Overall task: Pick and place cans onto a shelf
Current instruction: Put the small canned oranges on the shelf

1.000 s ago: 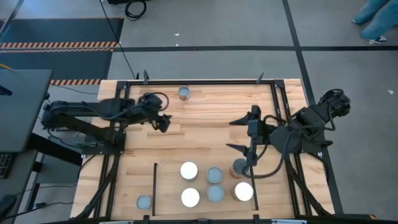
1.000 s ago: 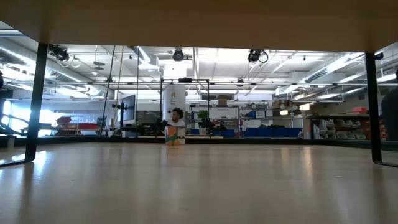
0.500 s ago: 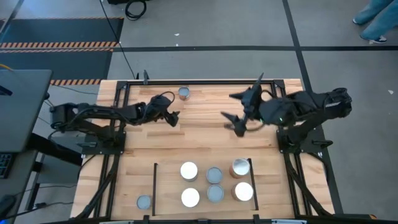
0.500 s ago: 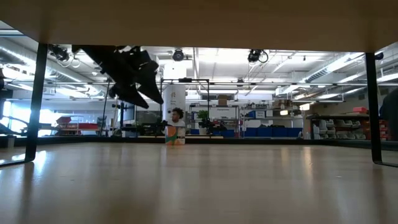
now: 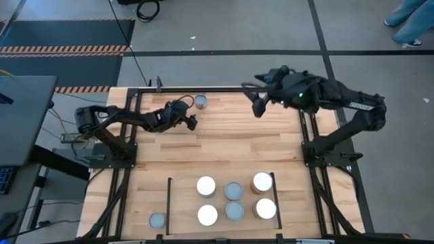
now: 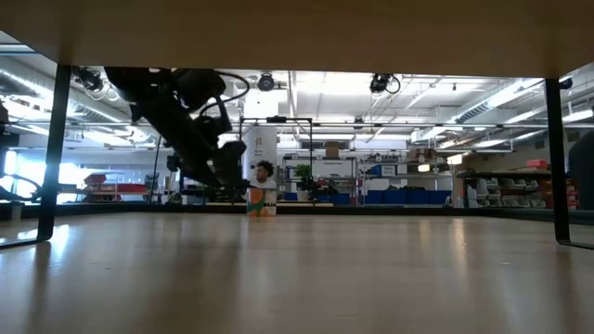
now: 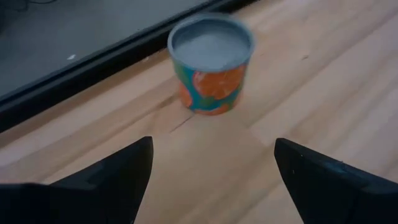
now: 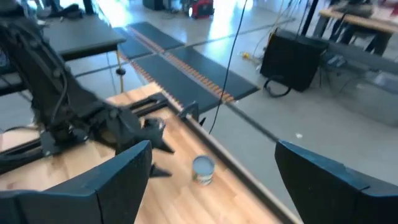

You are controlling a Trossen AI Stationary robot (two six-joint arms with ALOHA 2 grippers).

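One can (image 7: 211,62), with a grey top and an orange and teal label, stands upright on the wooden table near its far edge (image 5: 201,102). My left gripper (image 7: 208,180) is open and low over the table just short of that can (image 6: 262,206), its fingers (image 5: 190,122) aimed at it without touching. My right gripper (image 5: 256,102) is open, high above the far right of the table, and also sees the can (image 8: 203,169). Several cans (image 5: 234,190) stand on the shelf (image 5: 183,203) at the near edge.
One more can (image 5: 156,219) stands left of the shelf's black left rail (image 5: 168,203). A black frame rail (image 5: 224,88) runs along the far edge just behind the lone can. The table's middle (image 5: 224,149) is bare wood.
My left gripper has come down and gone toward the table's far edge, close to the lone can. My right gripper has left the shelf's right side, where a can stays standing, and swung toward the far edge. Both stay open.
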